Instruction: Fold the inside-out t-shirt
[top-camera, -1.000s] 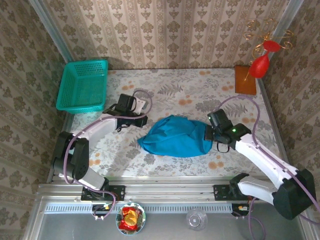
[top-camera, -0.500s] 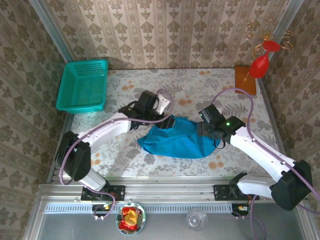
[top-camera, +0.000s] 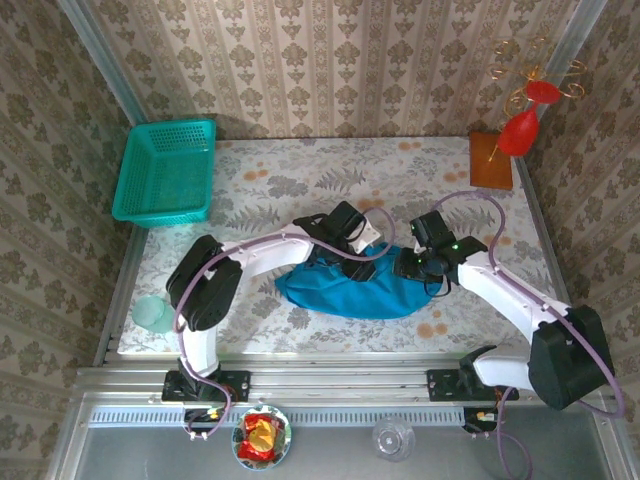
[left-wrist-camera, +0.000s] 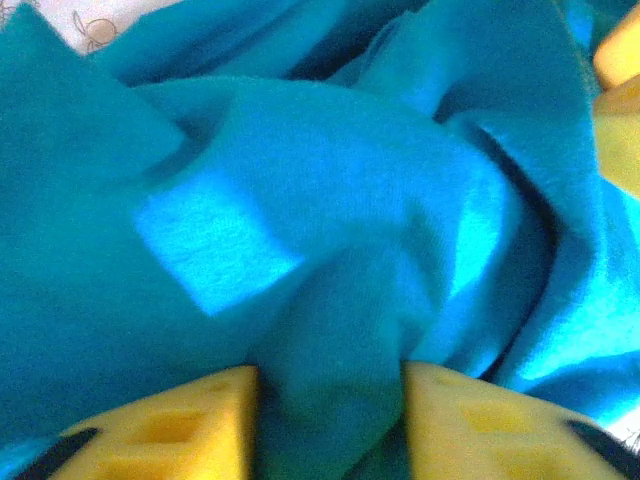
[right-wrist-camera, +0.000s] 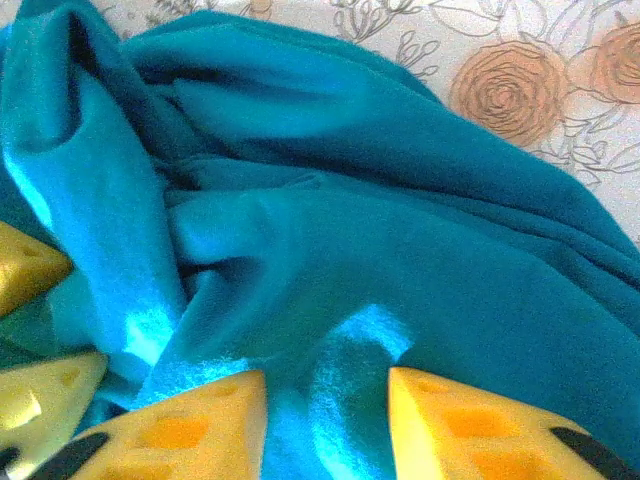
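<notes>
Left gripper (left-wrist-camera: 330, 395) is closing on a ridge of the inside-out t-shirt (top-camera: 345, 290), which lies crumpled beneath and between both grippers. Right gripper (right-wrist-camera: 326, 400) straddles cloth just beside; it is still closing too. Likely the gathering step; next, lift and spread the shirt flat.

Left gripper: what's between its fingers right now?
A raised fold of the inside-out t-shirt fills the gap between the yellow fingers of the left gripper, not yet pinched; the left wrist view shows it.

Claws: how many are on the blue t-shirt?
2. The left claw is closing on a fold of the t-shirt; the right claw is closing on cloth near its right end.
</notes>
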